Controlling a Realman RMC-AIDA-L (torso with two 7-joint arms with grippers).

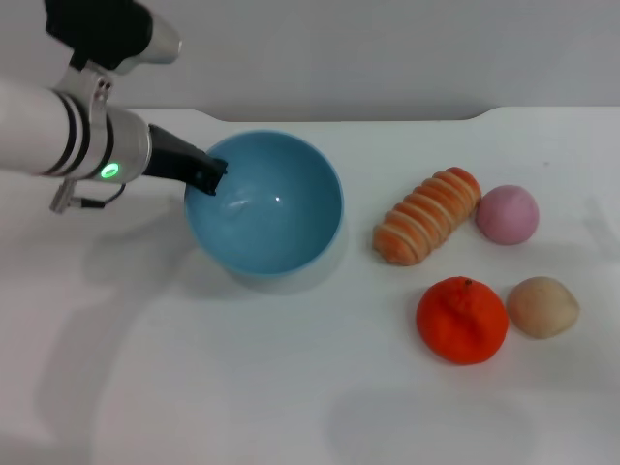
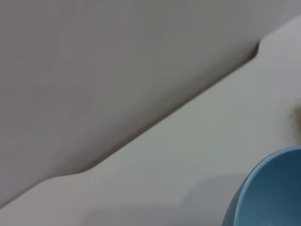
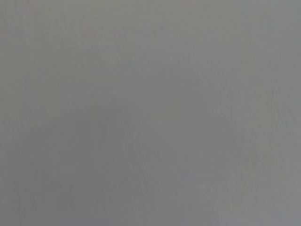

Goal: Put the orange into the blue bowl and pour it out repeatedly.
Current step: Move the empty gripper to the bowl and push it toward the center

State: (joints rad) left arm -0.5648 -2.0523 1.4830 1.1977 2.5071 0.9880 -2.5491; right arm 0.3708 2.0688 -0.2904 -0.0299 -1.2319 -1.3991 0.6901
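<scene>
At the left of the head view the left gripper [image 1: 211, 174] is seen at the far-left rim of the blue bowl [image 1: 276, 228]. Its dark tip appears to be clamped on that rim, though the fingers are foreshortened and how far they are closed cannot be made out with certainty; a grip on the bowl is judged likely. The bowl is seen tilted, its mouth turned toward the camera and the right, and nothing is seen inside it.

To the right of the bowl a striped loaf [image 1: 429, 215] lies on the bench [image 1: 291, 387], with a pink ball [image 1: 508, 214] just beside its far end. Nearer the camera the orange [image 1: 463, 320] rests on the bench, well apart from the bowl, with a tan ball [image 1: 542, 306] just beside it.

As matters lie, the orange is out of the bowl and the bowl is empty, so a pour is judged either just completed or not yet begun; which cycle this is cannot be told. What is left is for the orange to be picked up and put into the bowl again.

In the left wrist view only a slice of the bowl's rim [image 2: 263, 188] and the bench edge are shown; the gripper's own fingers are not seen there. The right wrist view is a featureless grey field, and the right gripper is not seen in any view.
</scene>
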